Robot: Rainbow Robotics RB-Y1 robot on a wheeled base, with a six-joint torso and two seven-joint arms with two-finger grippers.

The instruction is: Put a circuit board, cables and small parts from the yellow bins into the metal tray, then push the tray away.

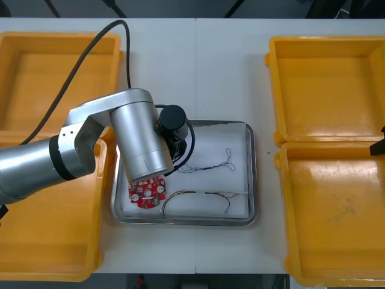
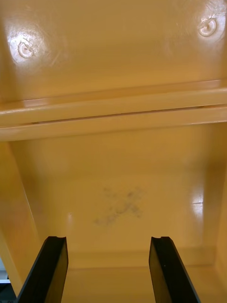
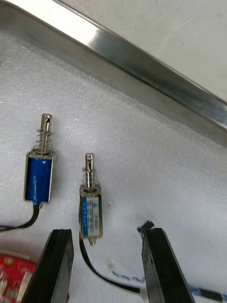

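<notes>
The metal tray (image 1: 251,180), white inside, lies at the table's middle. In it are a round red circuit board (image 1: 146,192), a red and yellow cable (image 1: 201,194) and a thin dark cable (image 1: 210,164). My left arm (image 1: 141,141) reaches over the tray's left part. My left gripper (image 3: 108,253) is open just above the white lining. A small metal part (image 3: 91,215) with a blue and white body lies between its fingertips, untouched. A second such part (image 3: 39,177) lies beside it. My right gripper (image 2: 109,265) hangs open over a bare yellow bin floor (image 2: 118,208).
Two yellow bins (image 1: 36,205) flank the tray on the left and two (image 1: 331,84) on the right; what shows of their floors is bare. The tray's shiny rim (image 3: 142,61) runs just beyond the two parts. A blue and white cable (image 3: 127,278) passes between the left fingers.
</notes>
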